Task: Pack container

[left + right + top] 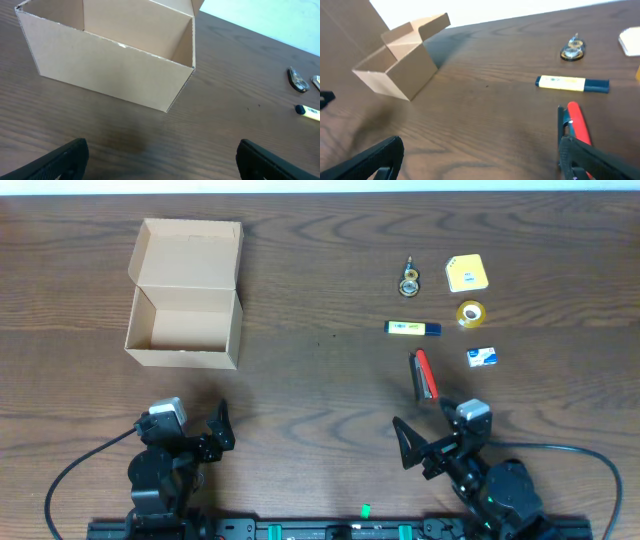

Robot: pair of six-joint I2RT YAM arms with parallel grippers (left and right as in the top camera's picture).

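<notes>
The container (185, 295) is a tan cardboard box at the far left, its flap lid open and its inside bare; it also shows in the left wrist view (112, 60) and the right wrist view (400, 62). My left gripper (205, 435) is open and empty, near the front edge, below the box. My right gripper (425, 440) is open and empty at the front right. A red and black tool (423, 373) lies just beyond its right finger, also in the right wrist view (575, 122).
Small items lie at the right: a yellow and blue marker (413, 329), a yellow square box (466, 273), a tape roll (471, 313), a small white and blue packet (482, 357) and a brass-coloured metal piece (409, 278).
</notes>
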